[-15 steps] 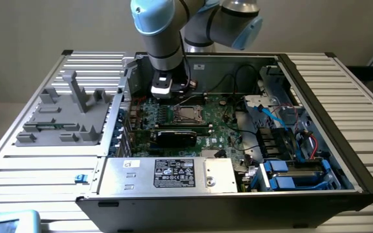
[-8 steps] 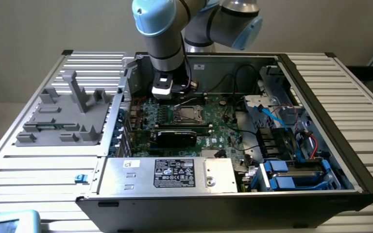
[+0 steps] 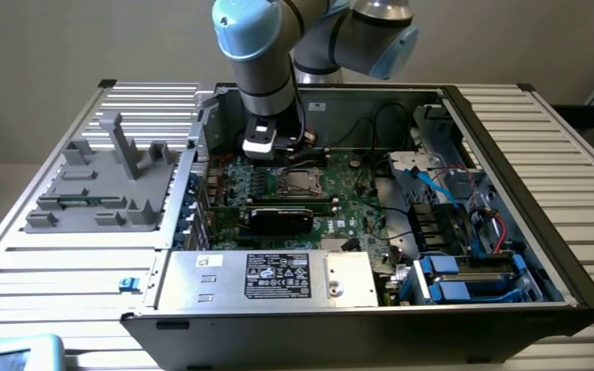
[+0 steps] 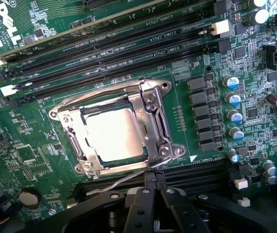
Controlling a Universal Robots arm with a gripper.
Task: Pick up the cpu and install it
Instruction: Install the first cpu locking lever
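The cpu, a flat square chip with a dull silver top, lies inside the metal socket frame on the green motherboard. In the exterior view the cpu sits in the socket just in front of the arm's tool. My gripper hovers beside the socket's edge, near the thin wire lever. Its two black fingers are pressed together with nothing between them. In the exterior view my gripper hangs above the board, just behind the socket.
The open computer case holds a black graphics card, a silver power supply box, blue drive bays and loose cables. Memory slots and capacitors flank the socket. A grey fixture stands on the slatted table at the exterior view's left.
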